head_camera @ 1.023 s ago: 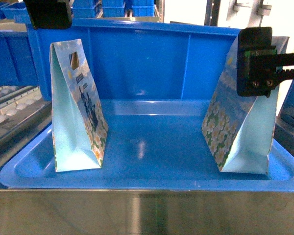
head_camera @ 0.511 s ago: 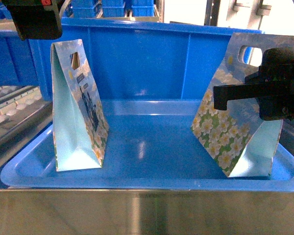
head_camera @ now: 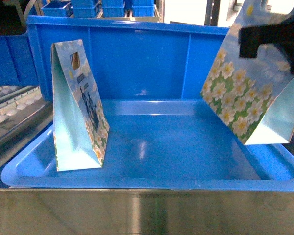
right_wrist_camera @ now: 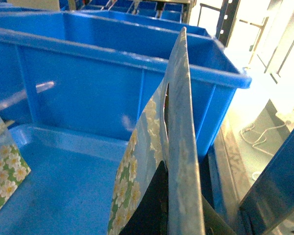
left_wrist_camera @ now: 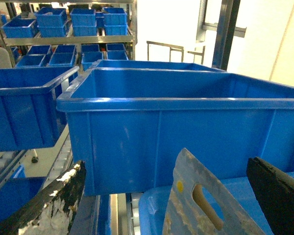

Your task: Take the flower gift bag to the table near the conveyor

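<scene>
Deep glossy blue plastic bin (head_camera: 137,63) across the back, its wall rising behind everything; shallow glossy blue plastic tray (head_camera: 152,176) in front of it, low rim all round, wide bare floor in the middle; brushed steel edge (head_camera: 147,213) along the near side; white-roller steel-framed conveyor (head_camera: 10,105) at the far left, beside the tray's left rim. Daisy-printed paper flower gift bag (head_camera: 245,98) at the right, tilted, lifted clear of the tray floor, its base above the right rim; open air under it. Second paper gift bag with a dark printed panel (head_camera: 78,112) upright at the tray's left end, well apart. Black right gripper (head_camera: 269,36) clamped on the flower gift bag near its top; black left gripper (left_wrist_camera: 161,196) spread wide above the second bag's handle slot, holding nothing.
</scene>
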You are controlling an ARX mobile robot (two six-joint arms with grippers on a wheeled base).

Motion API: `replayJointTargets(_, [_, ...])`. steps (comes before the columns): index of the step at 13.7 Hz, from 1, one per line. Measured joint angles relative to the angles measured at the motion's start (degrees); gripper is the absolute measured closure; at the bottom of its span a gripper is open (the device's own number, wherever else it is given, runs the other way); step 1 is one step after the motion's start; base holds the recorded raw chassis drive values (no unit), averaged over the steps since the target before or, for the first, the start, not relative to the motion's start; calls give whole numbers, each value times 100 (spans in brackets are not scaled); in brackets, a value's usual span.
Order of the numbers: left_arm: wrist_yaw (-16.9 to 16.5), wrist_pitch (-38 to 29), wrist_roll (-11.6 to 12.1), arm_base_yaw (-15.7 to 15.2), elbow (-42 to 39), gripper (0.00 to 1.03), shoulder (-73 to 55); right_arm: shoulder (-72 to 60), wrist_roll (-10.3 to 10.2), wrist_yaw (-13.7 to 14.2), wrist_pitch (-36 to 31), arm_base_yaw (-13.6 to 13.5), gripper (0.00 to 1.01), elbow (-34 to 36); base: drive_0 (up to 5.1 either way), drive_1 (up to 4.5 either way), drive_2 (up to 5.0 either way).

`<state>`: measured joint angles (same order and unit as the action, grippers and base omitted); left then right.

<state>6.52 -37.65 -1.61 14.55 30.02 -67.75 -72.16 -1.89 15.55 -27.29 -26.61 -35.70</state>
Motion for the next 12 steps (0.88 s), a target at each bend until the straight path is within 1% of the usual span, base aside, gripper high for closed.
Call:
replayJointTargets(1, [-15, -2, -4, -9, -4, 5, 2, 144, 33, 13, 33, 0, 99, 0, 0, 0, 0])
replayJointTargets(3, [-35, -4, -11, -9, -17, 5, 2, 603, 210, 61, 79, 7, 99, 87, 0, 0, 0])
replayJointTargets(4, [-37, -7, -11, 0, -22, 5, 2, 960, 376, 81, 77, 90, 99, 214, 0, 0, 0])
replayJointTargets(5, [-35, -13, -9, 57, -22, 5, -2, 1351, 481, 70, 243, 262, 99, 337, 0, 0, 0])
replayJointTargets(6, [-35, -39, -7, 101, -22, 5, -63, 1893, 573, 13, 476, 435, 99, 577, 0, 0, 0])
replayJointTargets(7, [-39, -55, -9, 140, -7, 5, -166, 2234, 627, -42, 586, 531, 99, 763, 0, 0, 0])
replayJointTargets(9, [-72, -111, -4, 236, 192, 5, -507, 2345, 743, -109, 483, 573, 99, 876, 0, 0, 0])
replayJointTargets(11, [-44, -184, 11, 348, 490, 5, -892, 2065, 787, -192, 223, 599, 99, 879, 0, 0, 0])
replayJointTargets(12, [-31, -149, 44, 479, 704, 5, -1207, 1886, 839, -219, 103, 592, 99, 839, 0, 0, 0])
